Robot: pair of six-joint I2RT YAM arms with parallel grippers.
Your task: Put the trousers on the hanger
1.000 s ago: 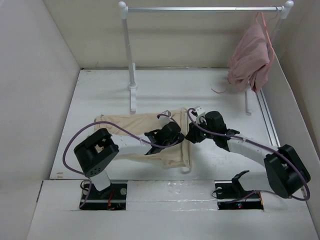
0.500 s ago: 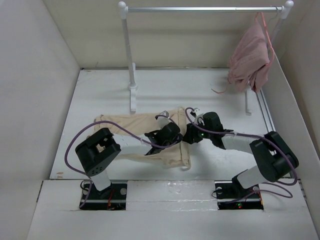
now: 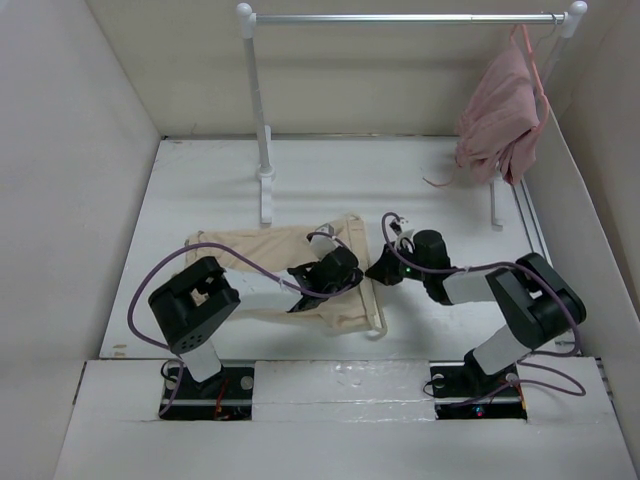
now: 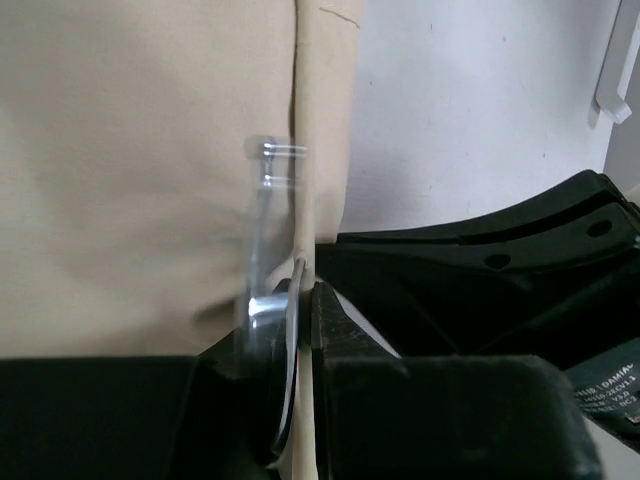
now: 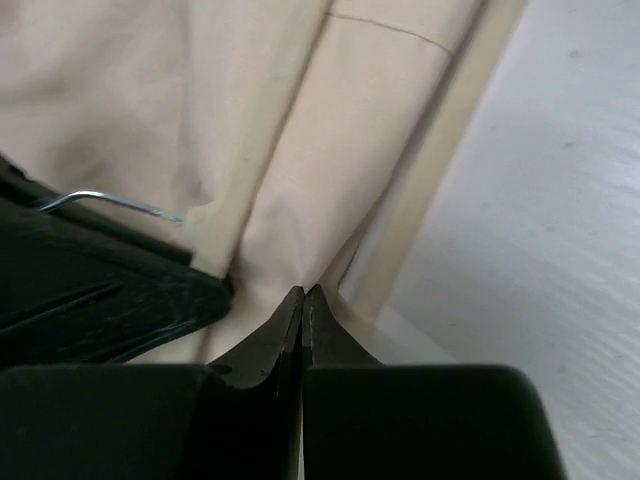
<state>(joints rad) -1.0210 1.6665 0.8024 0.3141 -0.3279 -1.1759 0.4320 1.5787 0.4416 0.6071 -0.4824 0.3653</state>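
The beige trousers (image 3: 250, 250) lie flat on the white table in front of both arms, also filling the left wrist view (image 4: 130, 180) and the right wrist view (image 5: 150, 100). The cream hanger (image 3: 376, 305) lies along their right edge, with a bar in the right wrist view (image 5: 450, 160). My left gripper (image 3: 350, 272) is shut (image 4: 303, 290) on a thin metal wire and a cream strip of the hanger at the cloth edge. My right gripper (image 3: 378, 270) is shut (image 5: 303, 292), pinching a fold of the trousers beside it.
A white clothes rail (image 3: 400, 18) stands at the back on a post (image 3: 262, 150). A dusty-pink garment (image 3: 500, 120) hangs at its right end, above the rail's right foot (image 3: 495, 215). Walls close in on both sides.
My right arm has folded in low over the table with its gripper staying at the trousers' right edge. The cloth's far right corner has shifted slightly up and left. The left arm has barely moved.
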